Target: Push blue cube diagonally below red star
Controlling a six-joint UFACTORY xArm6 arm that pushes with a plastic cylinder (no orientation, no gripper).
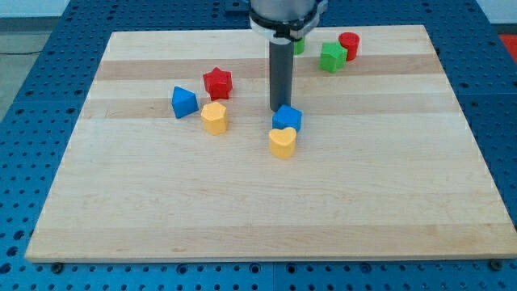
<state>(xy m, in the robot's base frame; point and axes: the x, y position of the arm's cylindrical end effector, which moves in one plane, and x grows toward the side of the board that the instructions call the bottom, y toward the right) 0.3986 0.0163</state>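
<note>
On wooden board (242, 202), blue cube (287, 119) seemingly touches my tip (279, 110).

Tip (280, 110) of the dark rod sits at the top edge of the blue cube (287, 119), touching or just short of it; cannot tell which. Yellow heart (283, 142) lies just below the cube, touching it. Red star (217, 82) is to the view's left and slightly higher. Yellow block (214, 117) sits below the star, blue block (183, 102) to its left. Green star (332, 56) and red cylinder (349, 45) are close together near the table's (258, 210) top right. A green block (299, 46) shows partly behind the rod.
</note>
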